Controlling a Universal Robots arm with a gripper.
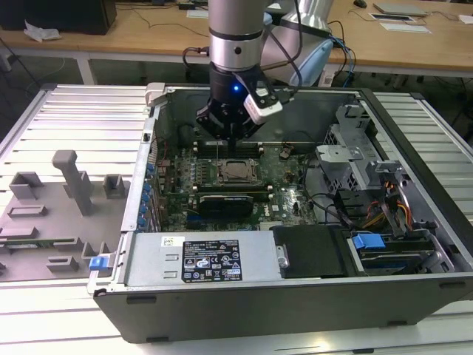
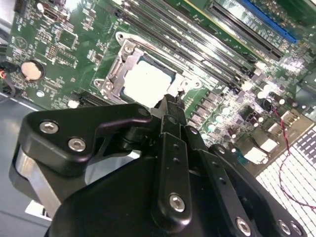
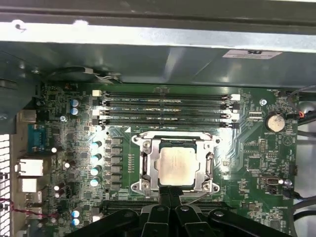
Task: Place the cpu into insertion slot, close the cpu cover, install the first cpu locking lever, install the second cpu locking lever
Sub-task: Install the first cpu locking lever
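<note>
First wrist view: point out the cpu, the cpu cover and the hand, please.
cpu (image 3: 177, 167), first wrist view, middle of its pale metal top.
cpu cover (image 3: 150, 165), first wrist view, one side bar of the frame.
hand (image 3: 170, 190), first wrist view, between its fingertips.

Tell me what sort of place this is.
Probably a robotics lab or workshop: an open computer case lies on a slatted metal table, a robot arm reaches over its motherboard, and wooden desks stand behind.
</note>
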